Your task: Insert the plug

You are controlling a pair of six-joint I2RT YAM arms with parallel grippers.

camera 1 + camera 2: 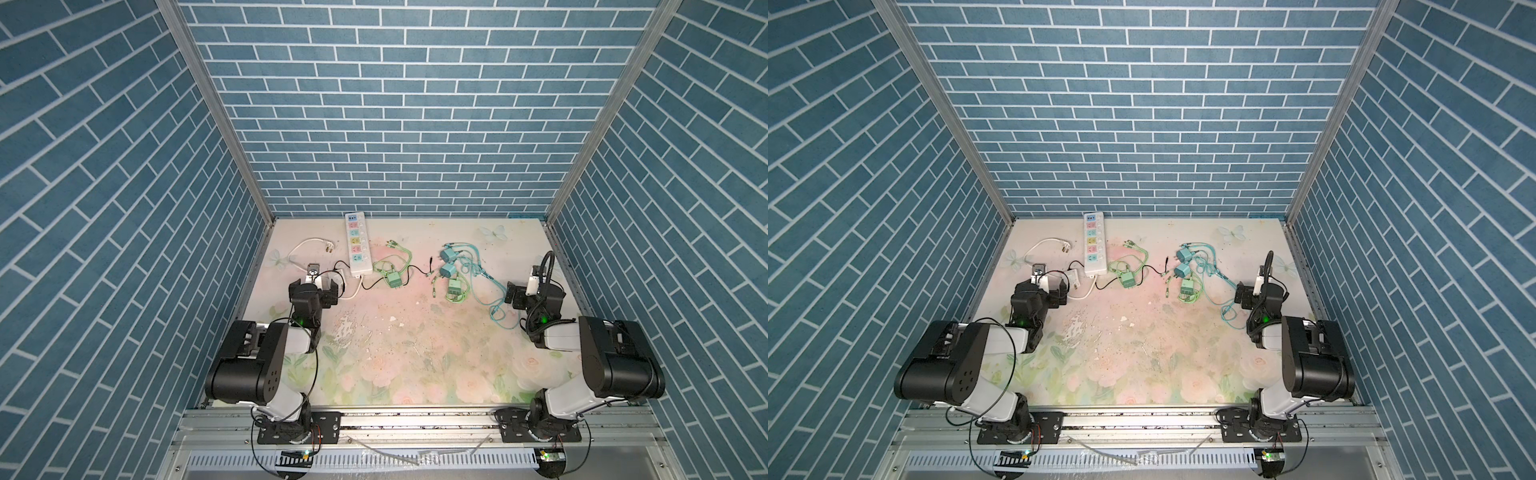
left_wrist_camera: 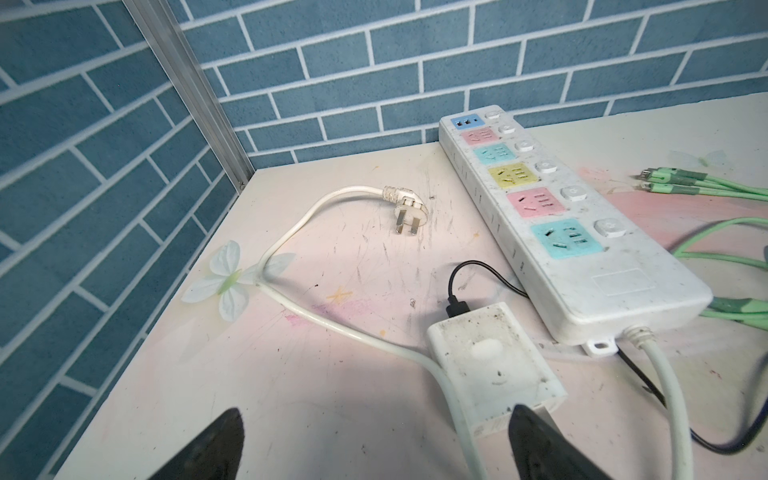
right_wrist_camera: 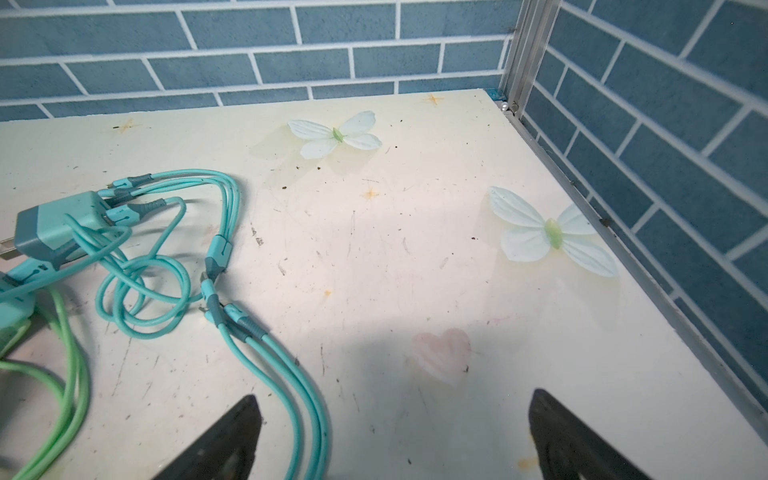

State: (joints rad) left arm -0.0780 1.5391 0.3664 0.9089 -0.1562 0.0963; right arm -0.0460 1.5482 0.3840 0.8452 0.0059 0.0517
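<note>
left gripper (image 2: 380, 446) spread, empty. dirty white square plastic plug (image 2: 494, 370) just beside one jaw. thick white cord (image 2: 357, 335) between jaws, may get pinched instead. long white power strip with coloured holes (image 2: 552, 232) beyond, may slide. right gripper (image 3: 390, 440) spread, empty.

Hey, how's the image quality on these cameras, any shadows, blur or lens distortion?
In both top views the wide lens splays the brick walls outward, and the power strip looks small but sharp; in the left wrist view a soft shadow falls around the white adapter; in the right wrist view a shadow darkens the table nearest the camera, teal cables sharp.
</note>
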